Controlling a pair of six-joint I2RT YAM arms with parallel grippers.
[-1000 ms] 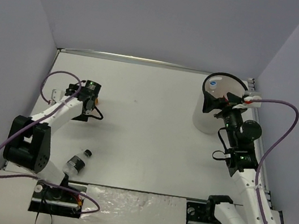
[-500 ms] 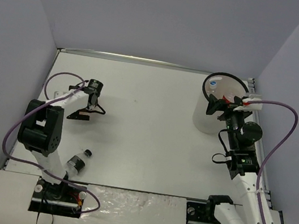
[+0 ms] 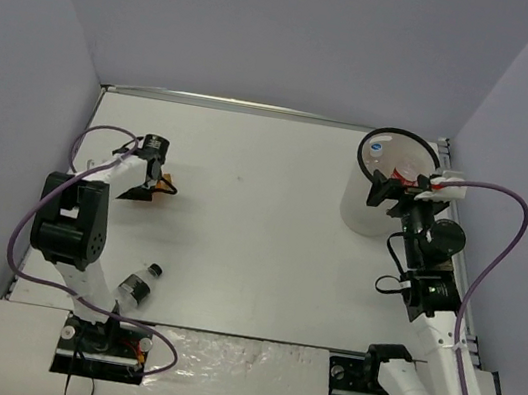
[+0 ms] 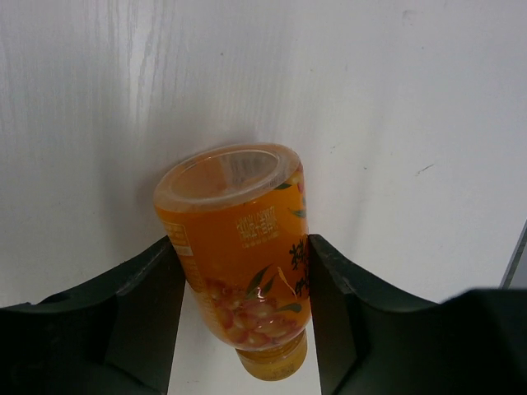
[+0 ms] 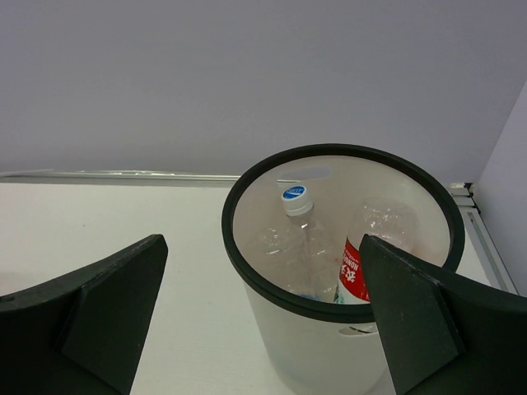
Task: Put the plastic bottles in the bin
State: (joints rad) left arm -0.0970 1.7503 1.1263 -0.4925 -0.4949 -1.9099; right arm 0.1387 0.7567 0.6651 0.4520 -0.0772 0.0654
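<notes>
The orange bottle (image 4: 239,247), at the far left of the surface, is clamped between the fingers of the left pincer (image 3: 151,186), so the grasp is judged made. A lift and carry rightwards to the bin (image 3: 358,211) is called for next. Above it the right pincer (image 3: 392,189) is spread wide, holding nothing.

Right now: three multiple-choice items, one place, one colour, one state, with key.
1. Where on the table does the black-capped bottle lie? A far-right corner; B near-left corner; C dead centre.
2. What colour is the gripped bottle in the left claw? A green; B orange; C blue.
3. How is the right claw? A shut on a bottle; B shut, empty; C open, empty.
Key: 1 B, it lies low-left in the top view. 2 B, its orange body is clamped in the claw. 3 C, it stands wide apart, gripping nothing.
</notes>
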